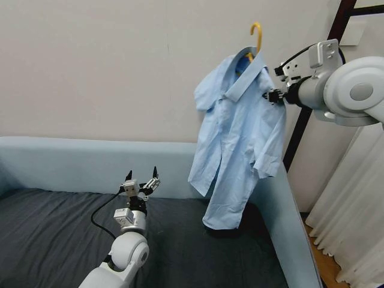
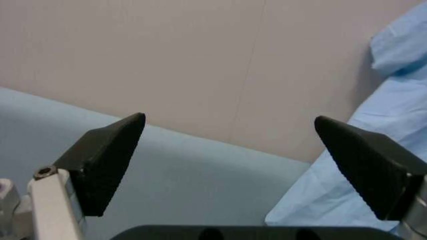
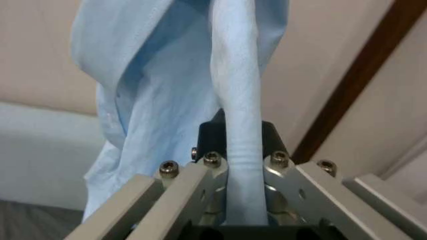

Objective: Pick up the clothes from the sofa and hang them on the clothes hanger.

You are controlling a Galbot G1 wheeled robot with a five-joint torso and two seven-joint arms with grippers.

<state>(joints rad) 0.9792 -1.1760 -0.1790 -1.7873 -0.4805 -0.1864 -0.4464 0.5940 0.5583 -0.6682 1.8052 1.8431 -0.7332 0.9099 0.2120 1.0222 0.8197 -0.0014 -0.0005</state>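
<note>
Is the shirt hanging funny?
Yes. The blue shirt hangs crooked on the yellow hanger, and the hanger's hook catches on nothing I can see. The right tool pinches a fold near its shoulder, holding it up. The left tool hovers open above the sofa.

Right pincer (image 1: 273,96) high, tight on shirt (image 1: 237,138); left pincer (image 1: 142,180) low, wide open, upturned.

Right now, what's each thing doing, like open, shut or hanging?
shirt: hanging on the hanger, lifted up over the sofa.
hanger: inside the shirt's collar, hook catching nothing.
right end effector: shut on the shirt's shoulder.
left end effector: open, holding nothing, above the sofa seat.
</note>
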